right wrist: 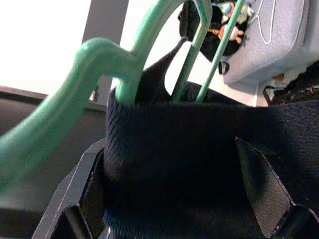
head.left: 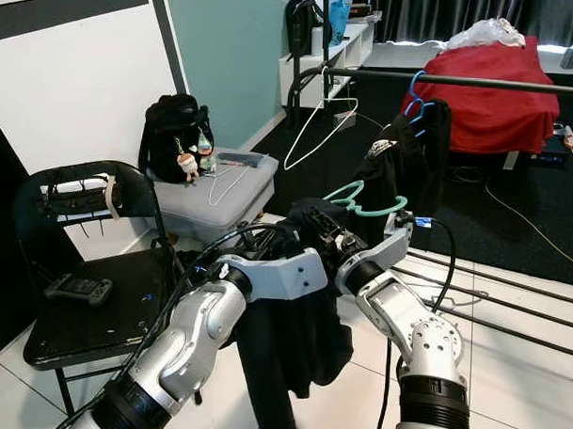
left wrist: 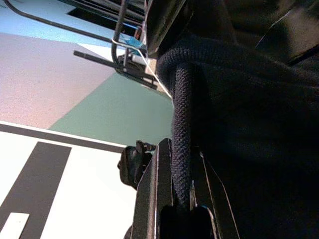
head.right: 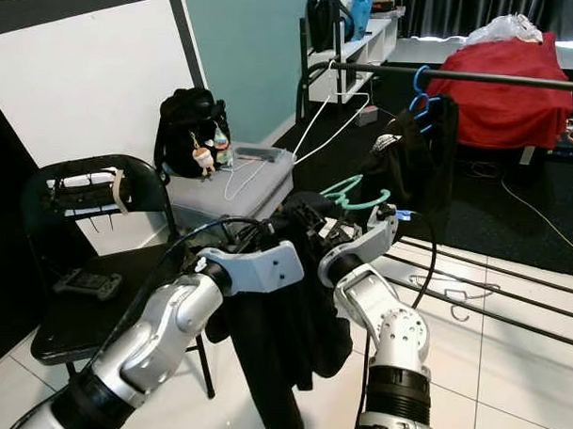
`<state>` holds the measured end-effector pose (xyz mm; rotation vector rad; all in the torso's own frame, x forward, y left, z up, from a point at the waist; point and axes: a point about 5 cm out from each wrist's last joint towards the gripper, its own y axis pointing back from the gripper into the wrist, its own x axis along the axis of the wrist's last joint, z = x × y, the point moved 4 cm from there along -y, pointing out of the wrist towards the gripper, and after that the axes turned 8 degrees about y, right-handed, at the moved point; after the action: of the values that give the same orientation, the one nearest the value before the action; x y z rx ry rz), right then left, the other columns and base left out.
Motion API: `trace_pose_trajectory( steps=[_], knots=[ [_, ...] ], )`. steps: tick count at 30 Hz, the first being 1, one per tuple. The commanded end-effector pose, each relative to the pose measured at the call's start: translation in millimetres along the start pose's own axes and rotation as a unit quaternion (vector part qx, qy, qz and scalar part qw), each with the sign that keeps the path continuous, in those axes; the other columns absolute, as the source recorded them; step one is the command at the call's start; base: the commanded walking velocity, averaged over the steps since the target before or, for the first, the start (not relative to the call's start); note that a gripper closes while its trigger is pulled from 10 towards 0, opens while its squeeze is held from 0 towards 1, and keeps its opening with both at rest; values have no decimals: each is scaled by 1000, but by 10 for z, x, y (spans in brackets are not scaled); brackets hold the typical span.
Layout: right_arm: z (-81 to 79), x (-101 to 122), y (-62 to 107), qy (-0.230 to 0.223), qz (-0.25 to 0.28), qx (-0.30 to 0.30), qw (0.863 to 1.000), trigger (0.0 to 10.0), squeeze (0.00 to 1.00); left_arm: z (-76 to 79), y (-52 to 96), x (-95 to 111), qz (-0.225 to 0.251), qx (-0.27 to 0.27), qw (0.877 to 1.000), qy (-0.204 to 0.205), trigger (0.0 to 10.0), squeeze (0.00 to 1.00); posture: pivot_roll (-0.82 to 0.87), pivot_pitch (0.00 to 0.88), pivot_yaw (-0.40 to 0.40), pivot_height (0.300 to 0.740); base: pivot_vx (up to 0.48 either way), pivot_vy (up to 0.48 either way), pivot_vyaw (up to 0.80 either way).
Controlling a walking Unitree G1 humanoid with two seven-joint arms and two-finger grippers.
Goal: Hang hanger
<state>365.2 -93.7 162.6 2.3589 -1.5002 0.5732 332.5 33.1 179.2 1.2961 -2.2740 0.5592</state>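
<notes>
Between the two black fingers of the right gripper [right wrist: 174,199] sits the ribbed collar of a black garment [head.left: 292,337], the fingers wide apart around it, with the neck of a mint-green hanger [head.left: 362,203] rising straight out of the fabric just beyond the fingertips; its hook curls back over the gripper toward its wrist. Just beside it, the left gripper [left wrist: 182,199] is clamped on a thick rolled edge of the same dark cloth, which runs up from between its fingers, and the two grippers meet almost touching at the top of the garment while the rest of it hangs down below them in front of the silver forearms. Beyond the hanger's hook, further from the grippers, a black garment on a blue hanger [head.left: 418,101] already hangs from the rail, and a white wire hanger [head.left: 318,131] dangles from the rail's near end. Off to the left gripper's side stands a black folding chair [head.left: 87,264] with a game controller [head.left: 79,288] on its seat, and past it a grey storage box [head.left: 221,193] carrying a black backpack [head.left: 173,135] and another white wire hanger. Well beyond the rail, a red cloth [head.left: 498,85] covers a piece of furniture.
</notes>
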Motion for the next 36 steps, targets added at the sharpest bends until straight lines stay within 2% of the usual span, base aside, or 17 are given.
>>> trace_pose_trajectory(
  steps=[1, 6, 12, 13, 15, 18, 36],
  knots=[
    [-136, -71, -97, -28, 2, 18, 999, 10000, 0, -100, -2, 205, 42, 32, 999, -5, 10000, 0, -154, 0, 60, 740, 0, 0, 0],
    [-133, 51, -104, -45, 34, 17, 998, 10000, 0, -81, -16, 338, 63, 42, 997, -2, 10000, 0, -154, 0, 60, 740, 0, 0, 0],
    [-141, 98, -112, -55, 48, 18, 997, 10000, 0, -46, -20, 448, 80, 45, 996, 1, 10000, 0, -154, 0, 62, 740, 0, 0, 0],
    [-154, 124, -114, -61, 58, 21, 996, 0, 0, -51, -24, 475, 86, 49, 995, -1, 10000, 0, -154, 0, 60, 740, 0, 0, 0],
    [-154, 135, -115, -63, 63, 21, 996, 0, 0, -54, -25, 480, 87, 51, 995, -3, 10000, 0, -154, 0, 60, 740, 0, 0, 0],
    [-156, 144, -118, -63, 65, 22, 996, 0, 0, -56, -28, 494, 93, 57, 994, -31, 10000, 0, -154, 0, 60, 740, 0, 0, 0],
    [-134, 128, -137, -61, 62, 10, 996, 0, 0, 5, -2, 585, 127, 55, 989, -42, 10000, 0, -161, 0, 60, 740, 0, 0, 0]
  ],
)
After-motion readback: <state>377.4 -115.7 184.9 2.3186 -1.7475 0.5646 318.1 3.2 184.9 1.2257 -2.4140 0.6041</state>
